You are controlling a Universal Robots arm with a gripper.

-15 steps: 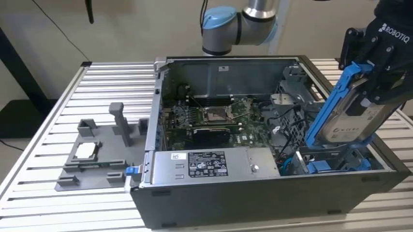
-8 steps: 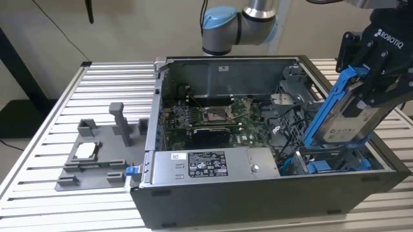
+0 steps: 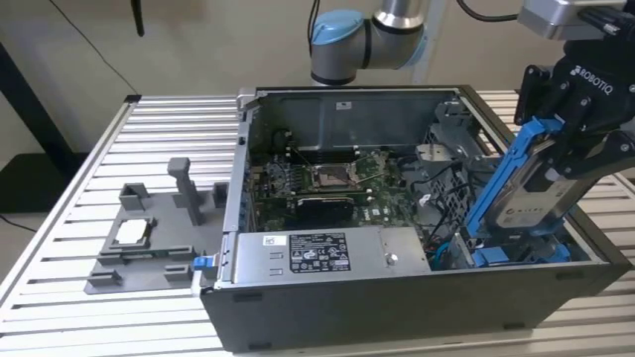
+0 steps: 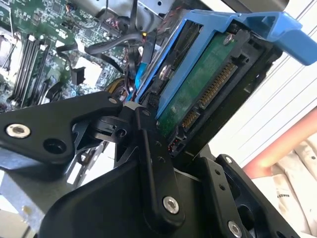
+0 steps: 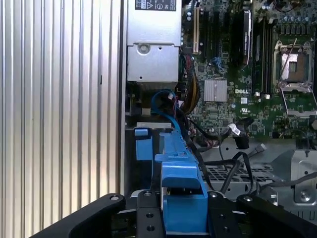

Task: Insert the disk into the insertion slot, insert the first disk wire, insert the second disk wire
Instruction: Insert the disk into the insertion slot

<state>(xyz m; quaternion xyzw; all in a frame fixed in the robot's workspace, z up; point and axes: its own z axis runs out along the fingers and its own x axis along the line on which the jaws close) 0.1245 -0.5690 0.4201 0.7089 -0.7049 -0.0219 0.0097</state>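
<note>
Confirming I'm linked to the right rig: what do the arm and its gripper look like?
The arm is silver-grey tubing with rounded joints and a light-blue cap. A black cable runs near the wrist. The gripper is matte black, with white lettering on its body and jointed linkage fingers pinned by silver bolts.

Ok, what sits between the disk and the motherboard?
In the exterior view, the drive cage's perforated wall and black cables lie between disk and motherboard.
</note>
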